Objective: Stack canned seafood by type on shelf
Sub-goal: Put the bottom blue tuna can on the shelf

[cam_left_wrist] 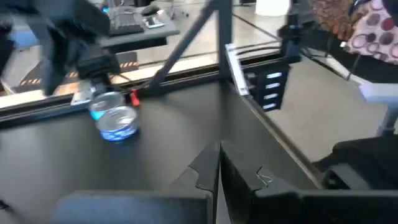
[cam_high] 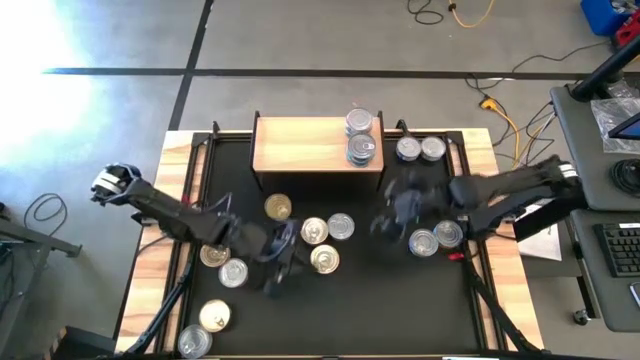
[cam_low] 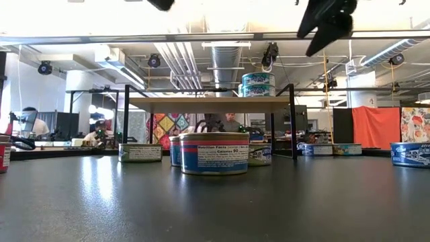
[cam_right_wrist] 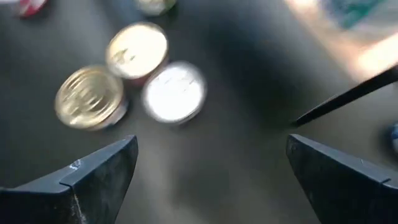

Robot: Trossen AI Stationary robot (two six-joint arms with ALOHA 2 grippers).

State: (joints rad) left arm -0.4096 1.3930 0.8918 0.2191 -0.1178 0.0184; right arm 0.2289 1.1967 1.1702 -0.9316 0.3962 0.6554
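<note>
black table [cam_high: 350,300]: i count at least three cans [cam_high: 360,136] on the shelf [cam_high: 300,145]; the rest remain below. left gripper [cam_high: 272,262] pressed together, right gripper [cam_high: 395,215] spread, both empty.

Overhead camera straight down, low camera level across table [cam_low: 215,202], both sharing shelf [cam_high: 300,145]

Workshop room with grey concrete floor and open ceiling

The floor [cam_high: 300,40] carries dark tape lines [cam_high: 250,72] and loose yellow cables [cam_high: 470,12]. A grey desk [cam_high: 580,130] with a keyboard [cam_high: 620,250] stands at one side. Ceiling ducts [cam_low: 225,57], an orange cloth [cam_low: 375,128] and a patterned hanging [cam_low: 168,124] show beyond, with people [cam_low: 30,124] seated far off
</note>
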